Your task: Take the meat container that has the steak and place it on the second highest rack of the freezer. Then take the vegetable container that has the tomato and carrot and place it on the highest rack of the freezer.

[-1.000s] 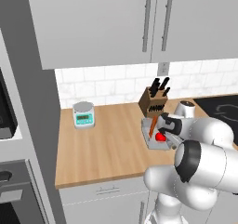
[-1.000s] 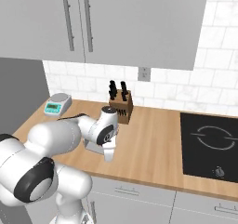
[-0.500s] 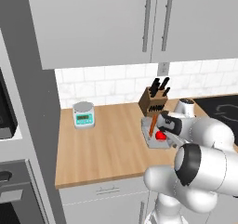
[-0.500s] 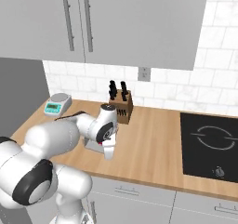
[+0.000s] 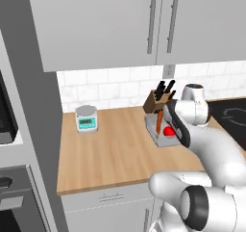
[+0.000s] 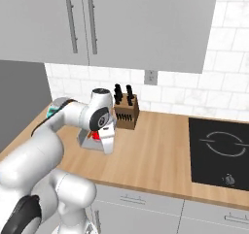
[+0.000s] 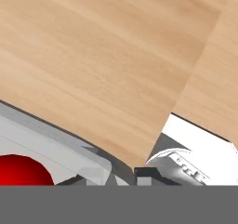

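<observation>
The vegetable container point(image 5: 157, 130) is a shallow grey tray held just above the wooden counter in front of the knife block. In it lie the orange carrot point(image 5: 159, 121) and, beside it, the red tomato point(image 5: 169, 131). My gripper point(image 5: 181, 135) is at the tray's right edge, shut on its rim. In the right base view the hand point(image 6: 107, 142) covers most of the tray point(image 6: 86, 142), and the tomato point(image 6: 97, 135) peeks out beside it. The hand view looks down past the tray's rim point(image 7: 51, 146) at the tomato point(image 7: 21, 171), with the gripper point(image 7: 111, 177) at that rim.
A knife block point(image 5: 158, 100) stands just behind the tray against the tiled wall. A small kitchen scale point(image 5: 86, 119) sits at the counter's left. A black cooktop point(image 6: 221, 149) lies to the right. Wall cabinets point(image 5: 144, 24) hang overhead.
The tray with tomato and carrot has risen a little with the gripper on its rim. The arm has stretched out above the counter.
</observation>
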